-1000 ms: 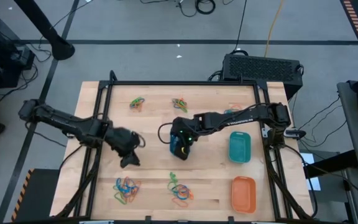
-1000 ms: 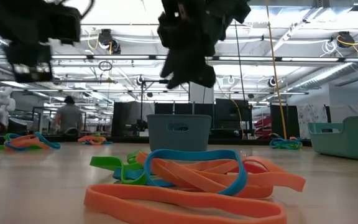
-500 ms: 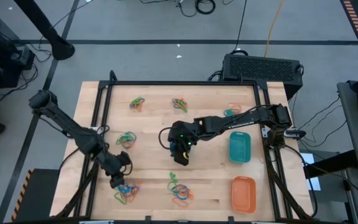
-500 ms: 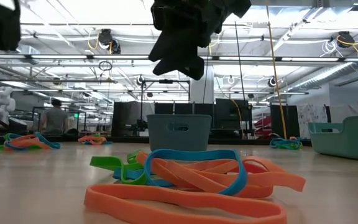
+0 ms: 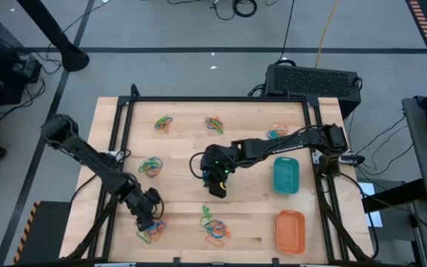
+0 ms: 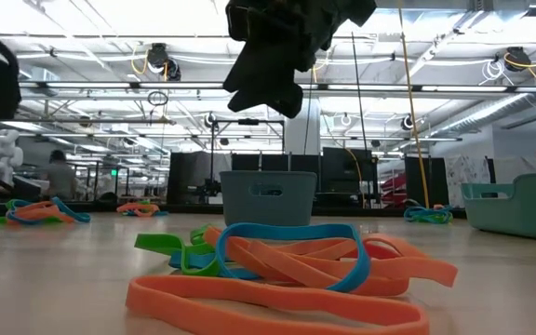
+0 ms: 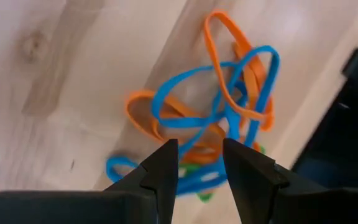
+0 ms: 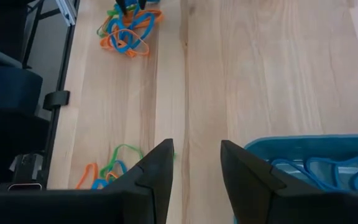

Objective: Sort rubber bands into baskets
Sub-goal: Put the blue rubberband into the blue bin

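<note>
Overhead, left gripper [image 5: 148,220] hovers above the rubber bands [image 5: 149,230].
Its wrist view alone shows fingers [image 7: 165,163] parted, holding nothing.

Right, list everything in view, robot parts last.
rubber band piles: six, mixed blue, green and orange; scattered over the table
blue basket: one, blue; table middle, blue bands inside
teal basket: one, teal; right side
orange basket: one, orange; right corner, beside teal basket
table: one, light wood
black box: one, black; beyond table
left gripper: open, over a corner pile
right gripper: open, above blue basket
</note>
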Tool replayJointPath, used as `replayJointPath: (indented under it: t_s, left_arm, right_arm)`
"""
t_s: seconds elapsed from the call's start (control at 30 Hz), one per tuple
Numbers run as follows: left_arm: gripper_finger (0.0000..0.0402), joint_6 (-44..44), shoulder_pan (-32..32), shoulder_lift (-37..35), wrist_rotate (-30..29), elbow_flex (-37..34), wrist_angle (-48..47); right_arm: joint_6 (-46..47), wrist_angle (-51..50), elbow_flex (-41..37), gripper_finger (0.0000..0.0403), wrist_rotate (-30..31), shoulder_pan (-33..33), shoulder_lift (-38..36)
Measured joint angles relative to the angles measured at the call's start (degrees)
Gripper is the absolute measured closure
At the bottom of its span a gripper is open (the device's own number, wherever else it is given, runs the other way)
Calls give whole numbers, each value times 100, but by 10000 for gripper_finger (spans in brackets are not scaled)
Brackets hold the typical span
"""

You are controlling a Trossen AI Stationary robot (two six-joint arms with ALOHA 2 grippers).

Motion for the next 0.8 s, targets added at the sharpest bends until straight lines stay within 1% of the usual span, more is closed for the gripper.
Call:
replayJointPath:
  t_s: [0.13,0.3,0.4,0.5,0.8]
  left_arm:
    - [268,26,12,227,-10,0,151]
    - [268,71,11,378,17,0,120]
    - [268,137,11,411,56,0,115]
    - [268,217,11,411,238,0,89]
    - [271,392,-19,412,287,0,67]
  right_arm:
    - [-2,-7,0,277,0,0,0]
    - [-24,-7,0,277,2,0,0]
    - [-24,-4,0,277,2,0,0]
    - [-24,-4,0,277,2,0,0]
    - [-50,-4,0,277,56,0,0]
